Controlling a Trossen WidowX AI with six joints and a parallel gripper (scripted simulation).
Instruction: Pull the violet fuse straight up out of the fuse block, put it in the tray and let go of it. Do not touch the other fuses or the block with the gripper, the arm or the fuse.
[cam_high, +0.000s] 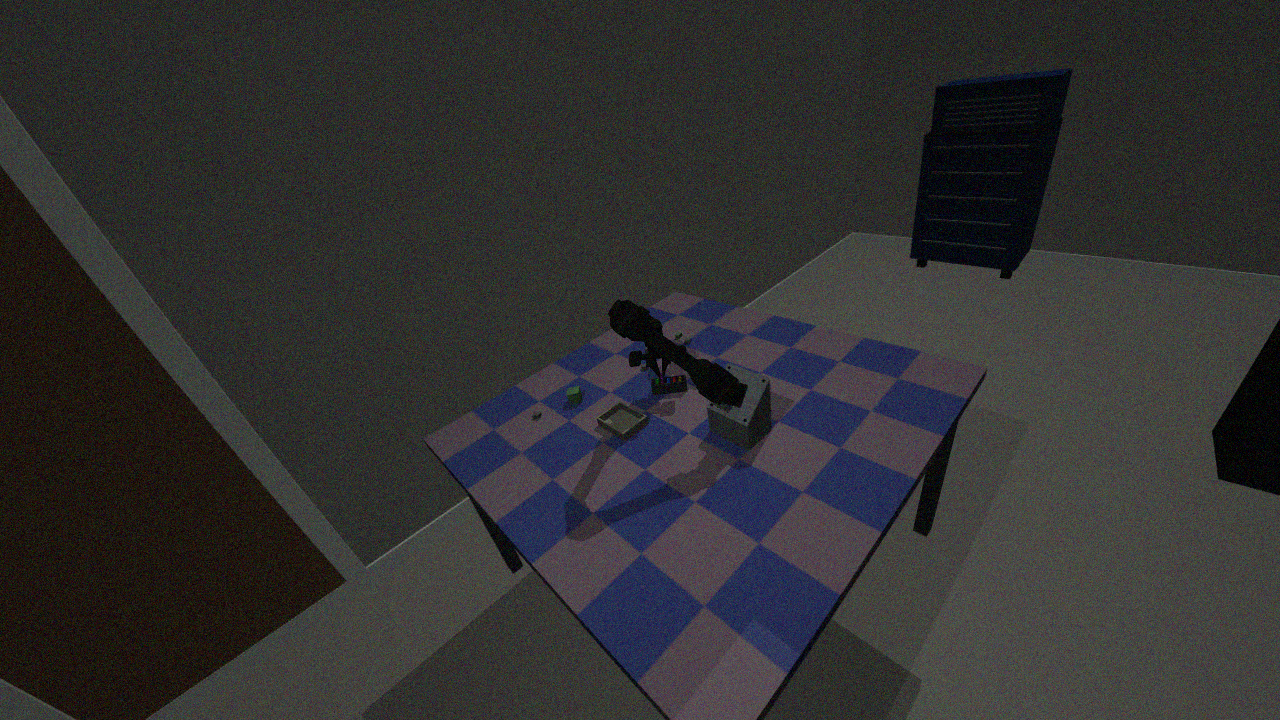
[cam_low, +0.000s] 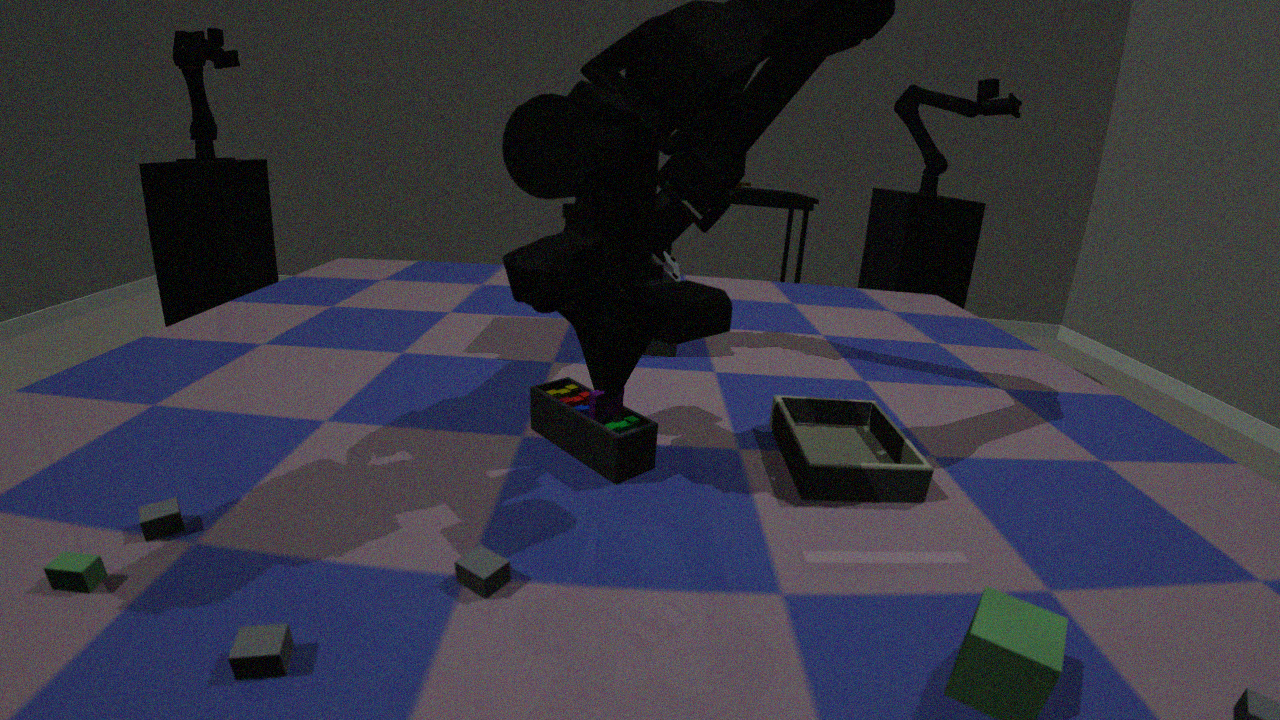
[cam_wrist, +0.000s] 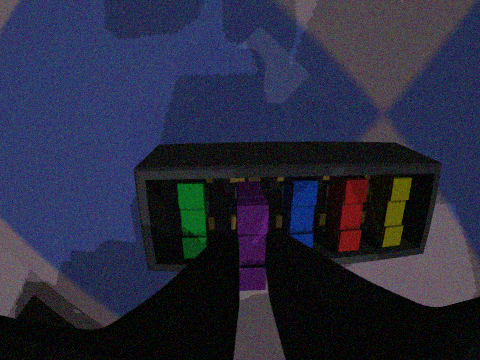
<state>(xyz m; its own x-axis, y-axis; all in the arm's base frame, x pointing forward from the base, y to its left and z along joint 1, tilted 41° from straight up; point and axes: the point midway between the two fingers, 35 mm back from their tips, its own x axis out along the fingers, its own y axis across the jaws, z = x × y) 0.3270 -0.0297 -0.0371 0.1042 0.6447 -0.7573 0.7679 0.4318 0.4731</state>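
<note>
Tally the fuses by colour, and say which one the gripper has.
Green fuse: 1
Violet fuse: 1, clamped in the gripper and raised partly out of the fuse block
Blue fuse: 1
Red fuse: 1
Yellow fuse: 1
Total: 5 fuses

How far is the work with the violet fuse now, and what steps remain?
Done: the gripper is shut on the violet fuse, fingers on either side. In hand: the fuse stands raised, seemingly not yet clear of the fuse block. Left: lifting it straight out, carrying it to the tray, which holds no fuse, and letting go.
</note>
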